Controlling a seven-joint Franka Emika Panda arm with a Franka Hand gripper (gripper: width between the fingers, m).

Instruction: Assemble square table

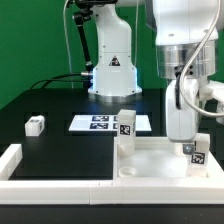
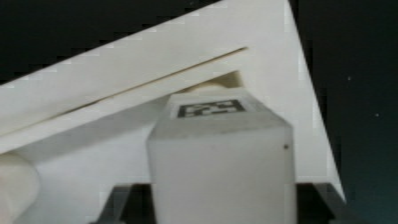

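Slab of the square table lies at the near right of the exterior view, on the black table, tucked into the corner of the low white wall. It looks like moulded white plastic: stiff, light, smooth and probably a bit slippery, with raised ribs and a matte sheen. One leg stands upright at its far corner, seemingly seated in a socket. Another leg stands at the right corner, under the gripper. A third leg lies well apart on the black table at the exterior view's left. The marker board lies flat behind the slab.

In the wrist view the leg is a short square-section post with chamfered edges and a tag on its side face, sitting between the dark fingers; they appear clamped on its flat sides. The slab shows beyond it as a pale wedge with a ribbed edge.

Legs seem rigid and light, unlikely to break; the flat sides near mid-height give the surest hold, leaving the end free for the socket. Smooth plastic may twist in the pads when turned.
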